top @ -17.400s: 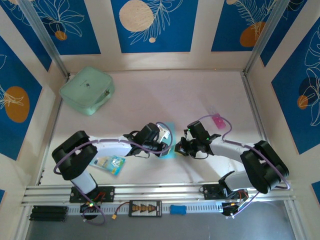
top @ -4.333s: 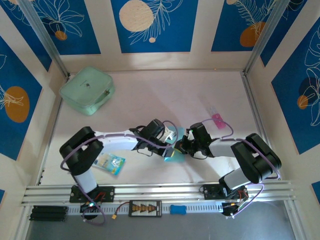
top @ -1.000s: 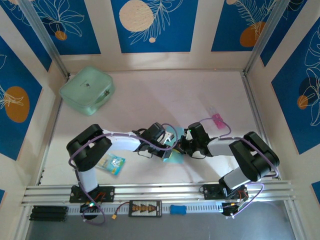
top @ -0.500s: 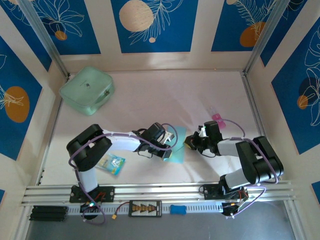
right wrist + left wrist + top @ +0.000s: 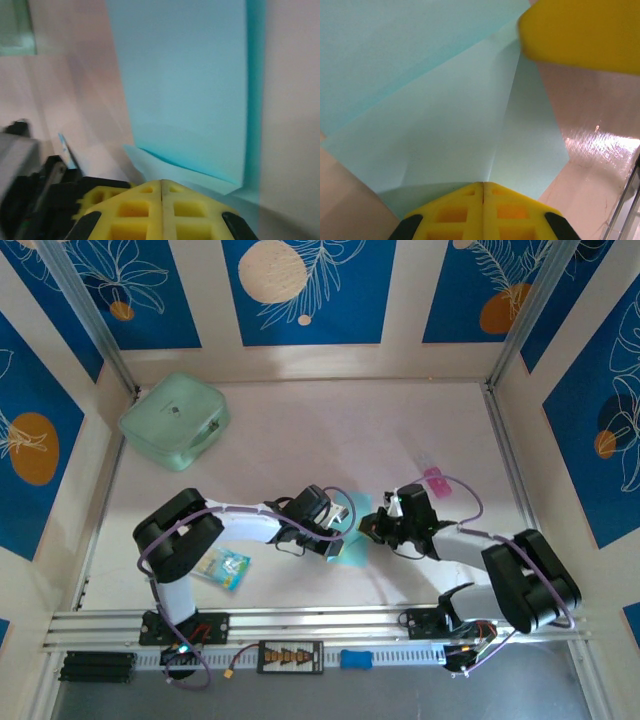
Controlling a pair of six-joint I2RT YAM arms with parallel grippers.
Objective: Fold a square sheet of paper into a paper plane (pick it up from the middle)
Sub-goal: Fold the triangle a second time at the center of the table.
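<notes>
Now L claw point(image 5: 482, 186), R claw point(image 5: 161, 183) shut (sheet point(image 5: 445, 115) creased)

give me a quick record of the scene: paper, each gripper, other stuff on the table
paper: light-blue sheet, creased and partly folded, mid-table
left gripper: shut, tips at the sheet
right gripper: shut, tips at the sheet
elsewhere: mint-green pouch far left; printed packet near left; small pink item right

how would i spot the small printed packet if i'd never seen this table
Find the black shoulder of the left arm, near the front rail. The small printed packet lies flat on the table right beside that shoulder. Unlike the plain light-blue paper at the centre, it carries a blue-and-white print.
</notes>
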